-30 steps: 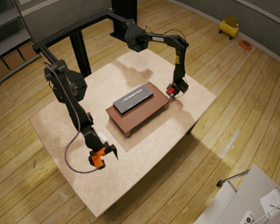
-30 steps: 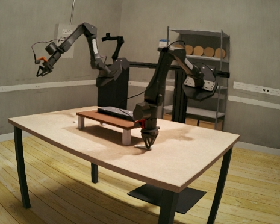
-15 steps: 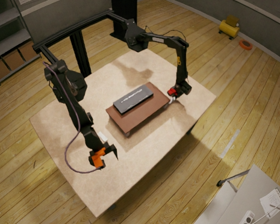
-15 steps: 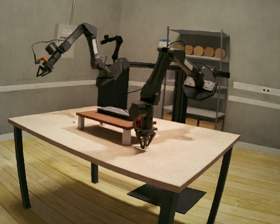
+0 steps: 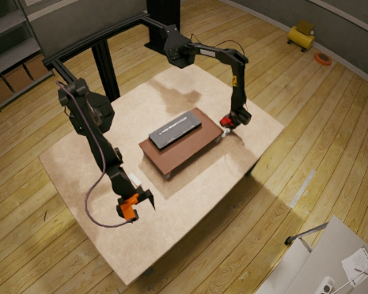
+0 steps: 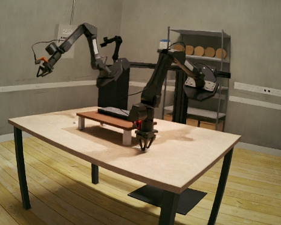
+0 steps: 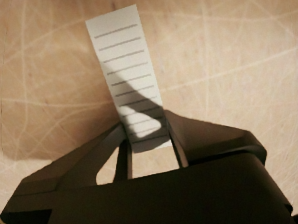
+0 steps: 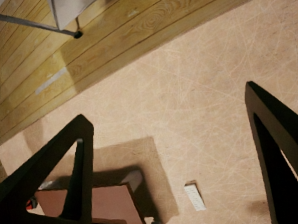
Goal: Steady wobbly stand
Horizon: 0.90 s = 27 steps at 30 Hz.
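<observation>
The brown stand (image 5: 181, 144) sits mid-table on short pale legs with the dark network switch (image 5: 175, 130) lying on top; both also show in the exterior view, the stand (image 6: 111, 119) and the switch (image 6: 114, 112). My left gripper (image 5: 225, 131) (image 6: 145, 146) is down at the table beside the stand's corner, shut on a white ridged wedge (image 7: 127, 72) whose free end lies on the table top. It shows low by the near leg. My right gripper (image 5: 146, 202) (image 6: 40, 72) is open and empty, raised high above the table. A second white wedge (image 8: 194, 197) lies on the table near the stand's other end.
A black frame and the arm bases (image 5: 106, 67) stand behind the table. A shelf unit (image 6: 199, 75) is behind that. A yellow compressor (image 5: 301, 35) and an orange tape roll (image 5: 322, 58) lie on the floor.
</observation>
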Tool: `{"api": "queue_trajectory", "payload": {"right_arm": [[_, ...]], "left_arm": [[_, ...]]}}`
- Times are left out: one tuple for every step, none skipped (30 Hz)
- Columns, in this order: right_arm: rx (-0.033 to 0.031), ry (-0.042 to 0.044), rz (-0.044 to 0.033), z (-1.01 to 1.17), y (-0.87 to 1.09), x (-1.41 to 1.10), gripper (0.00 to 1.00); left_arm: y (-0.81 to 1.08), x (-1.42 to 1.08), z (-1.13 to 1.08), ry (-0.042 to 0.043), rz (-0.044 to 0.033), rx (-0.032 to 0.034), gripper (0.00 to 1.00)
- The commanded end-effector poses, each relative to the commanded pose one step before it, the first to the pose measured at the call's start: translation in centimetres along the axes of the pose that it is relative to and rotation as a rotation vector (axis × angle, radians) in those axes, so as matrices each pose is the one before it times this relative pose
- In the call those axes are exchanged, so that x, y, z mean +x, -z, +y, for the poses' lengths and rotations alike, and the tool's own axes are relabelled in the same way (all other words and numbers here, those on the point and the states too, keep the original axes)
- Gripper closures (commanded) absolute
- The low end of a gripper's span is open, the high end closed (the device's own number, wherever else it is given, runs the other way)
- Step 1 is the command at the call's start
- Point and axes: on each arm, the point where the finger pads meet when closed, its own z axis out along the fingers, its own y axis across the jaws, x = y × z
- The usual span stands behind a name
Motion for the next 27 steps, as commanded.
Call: {"api": "queue_trajectory", "payload": {"right_arm": [[-0.00506, 0.01077, -0.04855, 0.125, 0.897, -1.619, 0.00], [0.00000, 0.00000, 0.00000, 0.000, 0.000, 0.000, 0.00], [0.00000, 0.00000, 0.00000, 0.000, 0.000, 0.000, 0.00], [0.00000, 0.00000, 0.00000, 0.000, 0.000, 0.000, 0.00], [0.00000, 0.00000, 0.00000, 0.000, 0.000, 0.000, 0.00], [0.00000, 0.00000, 0.00000, 0.000, 0.000, 0.000, 0.00], [0.00000, 0.00000, 0.00000, 0.000, 0.000, 0.000, 0.00], [0.00000, 0.00000, 0.00000, 0.000, 0.000, 0.000, 0.00], [0.00000, 0.00000, 0.00000, 0.000, 0.000, 0.000, 0.00], [0.00000, 0.00000, 0.00000, 0.000, 0.000, 0.000, 0.00], [0.00000, 0.00000, 0.00000, 0.000, 0.000, 0.000, 0.00], [0.00000, 0.00000, 0.00000, 0.000, 0.000, 0.000, 0.00], [0.00000, 0.00000, 0.00000, 0.000, 0.000, 0.000, 0.00], [0.00000, 0.00000, 0.00000, 0.000, 0.000, 0.000, 0.00], [0.00000, 0.00000, 0.00000, 0.000, 0.000, 0.000, 0.00], [0.00000, 0.00000, 0.00000, 0.000, 0.000, 0.000, 0.00], [0.00000, 0.00000, 0.00000, 0.000, 0.000, 0.000, 0.00], [0.00000, 0.00000, 0.00000, 0.000, 0.000, 0.000, 0.00], [0.00000, 0.00000, 0.00000, 0.000, 0.000, 0.000, 0.00], [0.00000, 0.00000, 0.00000, 0.000, 0.000, 0.000, 0.00], [0.00000, 0.00000, 0.00000, 0.000, 0.000, 0.000, 0.00], [0.00000, 0.00000, 0.00000, 0.000, 0.000, 0.000, 0.00], [0.00000, 0.00000, 0.00000, 0.000, 0.000, 0.000, 0.00], [0.00000, 0.00000, 0.00000, 0.000, 0.000, 0.000, 0.00], [0.00000, 0.00000, 0.00000, 0.000, 0.000, 0.000, 0.00], [0.00000, 0.00000, 0.00001, 0.000, 0.000, 0.000, 0.00], [0.00000, 0.00000, 0.00000, 0.000, 0.000, 0.000, 0.00]], "left_arm": [[-0.083, 0.138, 0.883, 0.00014, -0.00861, -0.01636, 1.00], [0.075, -0.142, 0.496, 0.00052, -0.00203, -0.01533, 1.00], [0.820, -0.199, 0.012, -0.00258, -0.00359, 0.00533, 1.00], [0.000, 0.000, 0.000, 0.00000, 0.00000, 0.00000, 1.00], [0.000, 0.000, 0.000, 0.00000, 0.00000, 0.00000, 1.00], [-0.763, 0.040, -0.370, 0.00194, 0.00116, -0.00281, 1.00], [-0.573, 0.288, 0.158, 0.00251, 0.00436, -0.00055, 1.00], [0.234, -0.026, 0.098, 0.00022, -0.00078, -0.00384, 1.00], [0.247, 0.036, -0.577, -0.00026, 0.00030, 0.01428, 1.00], [-0.852, 0.164, -0.450, 0.00152, 0.00298, 0.00880, 1.00], [-0.171, 0.156, -0.250, 0.00110, 0.00212, 0.00801, 1.00], [2.962, -0.660, 2.773, -0.00102, -0.01246, -0.06278, 0.58], [-0.734, -0.150, -0.720, -0.00284, -0.00094, 0.01867, 0.58], [0.103, 0.008, 0.098, 0.00025, -0.00004, -0.00258, 0.58], [-0.304, -0.034, -1.018, -0.00243, -0.00002, 0.02218, 0.58], [0.008, 0.001, 0.027, 0.00006, 0.00000, -0.00058, 0.58], [0.005, 0.000, 0.016, 0.00004, 0.00000, -0.00035, 0.58], [0.000, 0.000, 0.000, 0.00000, 0.00000, 0.00000, 0.58], [0.000, 0.000, 0.000, 0.00000, 0.00000, -0.00001, 0.58], [0.000, 0.000, 0.000, 0.00000, 0.00000, 0.00000, 0.58], [0.000, 0.000, 0.000, 0.00000, 0.00000, 0.00000, 0.58], [0.000, 0.000, 0.000, 0.00000, 0.00000, 0.00000, 0.58], [0.000, 0.000, 0.000, 0.00000, 0.00000, 0.00000, 0.58], [0.000, 0.000, 0.000, 0.00000, 0.00000, -0.00001, 0.58], [0.000, 0.000, 0.000, 0.00000, 0.00000, 0.00001, 0.58], [0.000, 0.000, 0.000, 0.00000, 0.00000, 0.00000, 0.58], [0.000, 0.000, 0.000, 0.00000, 0.00000, -0.00001, 0.58]]}}
